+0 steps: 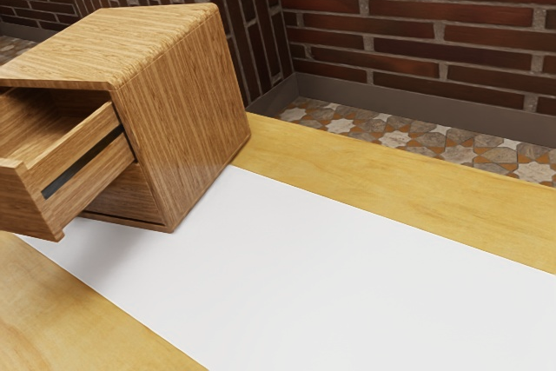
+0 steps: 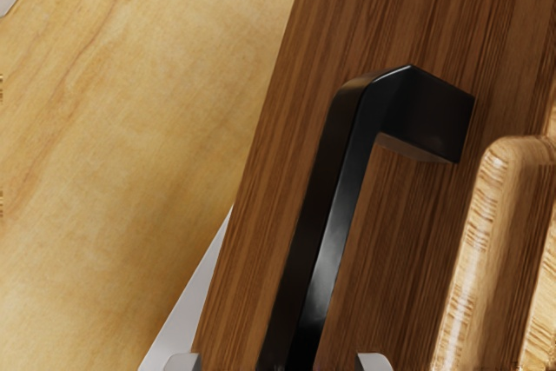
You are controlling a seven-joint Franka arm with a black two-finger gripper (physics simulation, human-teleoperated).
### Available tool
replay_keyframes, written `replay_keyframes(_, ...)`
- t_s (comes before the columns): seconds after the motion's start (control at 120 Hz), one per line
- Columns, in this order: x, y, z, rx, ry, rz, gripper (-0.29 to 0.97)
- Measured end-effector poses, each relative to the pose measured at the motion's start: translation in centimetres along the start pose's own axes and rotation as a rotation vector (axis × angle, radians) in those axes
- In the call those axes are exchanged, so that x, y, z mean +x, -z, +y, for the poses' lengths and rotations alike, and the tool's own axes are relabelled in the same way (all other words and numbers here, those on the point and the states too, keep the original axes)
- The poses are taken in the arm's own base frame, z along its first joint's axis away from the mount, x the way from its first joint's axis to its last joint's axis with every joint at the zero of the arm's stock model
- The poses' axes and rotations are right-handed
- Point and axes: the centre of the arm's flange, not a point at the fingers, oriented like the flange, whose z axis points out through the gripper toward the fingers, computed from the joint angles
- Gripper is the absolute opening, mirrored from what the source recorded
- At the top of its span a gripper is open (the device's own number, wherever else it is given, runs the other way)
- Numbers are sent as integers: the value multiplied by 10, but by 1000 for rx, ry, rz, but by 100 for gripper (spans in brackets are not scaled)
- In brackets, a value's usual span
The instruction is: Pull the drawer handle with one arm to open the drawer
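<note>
Gripper sits right at the drawer handle, judging by how near the wrist camera is to it. Whether it is wide, narrow or clamped on the bar, I cannot tell.

Exterior view: a wooden cabinet stands at the exterior view's left, on the white strip that runs down the wooden table. Its top drawer is partly out of the carcass, with the inside open to view above its front. A dark slide rail runs along the drawer's side. The lower front beneath it looks flush and shut. A brick wall and tiled floor lie behind.

Wrist view: the black bar handle is very close, its bent end standing off the dark-grained drawer front. A paler rounded wooden edge lies just beside the handle; which part that is I cannot say. Table wood and a sliver of the white strip show past the drawer front.

By my reading the pull is partway done, since the drawer is open but not fully. The next move calls for a firm hold on the bar and a straight draw along the drawer's slide line, away from the cabinet. Any sideways drag could jam the drawer or slip off the handle.
</note>
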Motion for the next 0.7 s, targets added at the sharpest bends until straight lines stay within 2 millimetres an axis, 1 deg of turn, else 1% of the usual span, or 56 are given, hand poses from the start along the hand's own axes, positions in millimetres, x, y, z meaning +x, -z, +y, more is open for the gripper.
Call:
replay_keyframes(0.108,-5,4,0,-5,-5,6,16)
replay_keyframes(0.342,-7,6,-1,-4,-6,3,17)
replay_keyframes(0.567,-18,13,2,-11,-23,10,17)
replay_keyframes(0.617,-29,23,10,-25,-47,21,17)
replay_keyframes(0.667,-58,56,30,-72,-114,57,17)
replay_keyframes(0.683,-70,71,37,-92,-140,71,17)
replay_keyframes(0.7,-85,90,45,-121,-173,90,21)
